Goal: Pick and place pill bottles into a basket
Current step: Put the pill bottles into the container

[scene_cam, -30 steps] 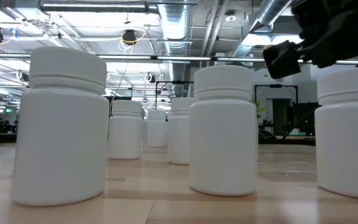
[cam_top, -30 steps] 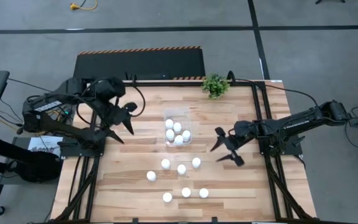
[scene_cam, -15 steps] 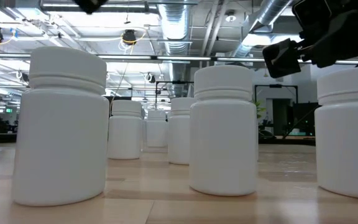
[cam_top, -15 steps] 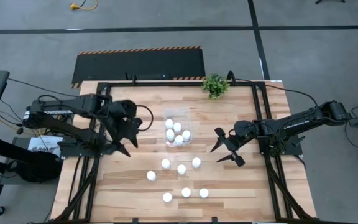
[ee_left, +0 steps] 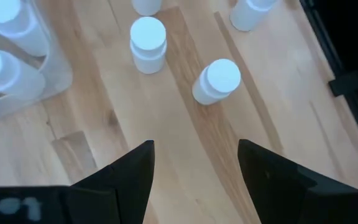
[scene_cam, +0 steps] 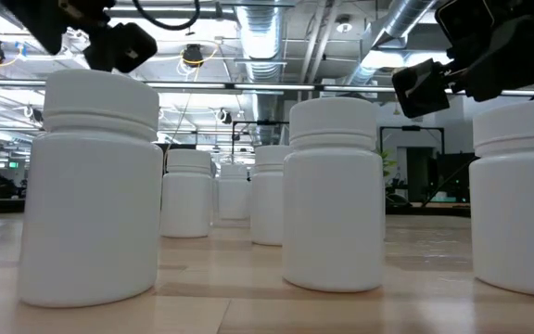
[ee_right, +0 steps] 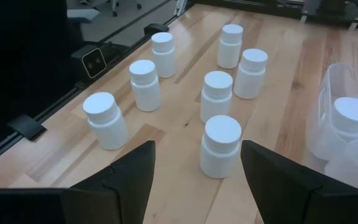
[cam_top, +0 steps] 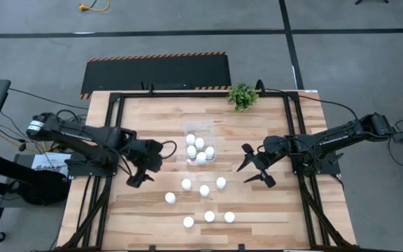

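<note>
Seven loose pill bottles [cam_top: 209, 216] stand upright on the wooden counter [cam_top: 138, 210], grouped in its near half. Three form the nearest row and four stand just behind them, closer to the basket. None of them touches another.

The left pincer [cam_top: 143, 172] hangs over the counter to the left of this group, near the bottle at the group's left edge [cam_top: 170, 198]. Its fingers [ee_left: 127, 169] are spread apart and hold nothing. The left wrist view shows bare wood between the fingers, with two upright bottles beyond them.

The right pincer [cam_top: 255, 168] is positioned to the right of the group, near the bottle closest to it [cam_top: 220, 183]. Its fingers [ee_right: 132, 163] are likewise apart and empty. An upright bottle [ee_right: 220, 145] stands ahead of them.

The basket [cam_top: 199, 148] sits at mid-counter, between the two pincers and behind the loose bottles. It contains five bottles, packed close together.

A small green plant [cam_top: 242, 95] stands at the far edge of the counter.
</note>
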Controlling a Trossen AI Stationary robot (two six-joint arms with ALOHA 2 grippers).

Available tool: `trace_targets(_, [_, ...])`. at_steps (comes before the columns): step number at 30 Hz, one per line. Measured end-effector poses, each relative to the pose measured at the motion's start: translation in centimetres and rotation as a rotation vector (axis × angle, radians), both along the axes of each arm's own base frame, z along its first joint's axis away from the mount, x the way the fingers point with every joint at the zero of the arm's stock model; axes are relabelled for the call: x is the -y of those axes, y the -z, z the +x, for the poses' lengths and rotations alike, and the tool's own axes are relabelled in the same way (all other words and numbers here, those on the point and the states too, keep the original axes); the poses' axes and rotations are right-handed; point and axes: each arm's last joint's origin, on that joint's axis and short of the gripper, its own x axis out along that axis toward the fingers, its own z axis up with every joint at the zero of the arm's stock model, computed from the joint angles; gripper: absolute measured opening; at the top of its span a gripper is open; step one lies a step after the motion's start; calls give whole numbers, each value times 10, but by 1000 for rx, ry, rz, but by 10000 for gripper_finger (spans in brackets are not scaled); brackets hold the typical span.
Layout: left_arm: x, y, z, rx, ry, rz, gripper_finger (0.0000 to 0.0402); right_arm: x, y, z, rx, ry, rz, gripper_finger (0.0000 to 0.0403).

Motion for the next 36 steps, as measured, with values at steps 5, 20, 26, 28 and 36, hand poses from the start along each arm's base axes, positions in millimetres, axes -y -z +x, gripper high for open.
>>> trace_targets(5, [9,8,2,1,-64,26,220,0,0,0,0,0,0,230])
trace_targets(20, [38,49,34,-210,-56,32,262,0,0,0,-8,0,2,230])
trace_targets(26, [48,46,38,-161,-26,99,281,-1,1,-1,-28,7,20,230])
trace_targets(28, [49,46,38,-146,-17,120,281,-3,2,-1,-32,3,16,230])
trace_targets(36, [55,45,38,-118,1,123,281,-12,2,-3,-30,12,-20,230])
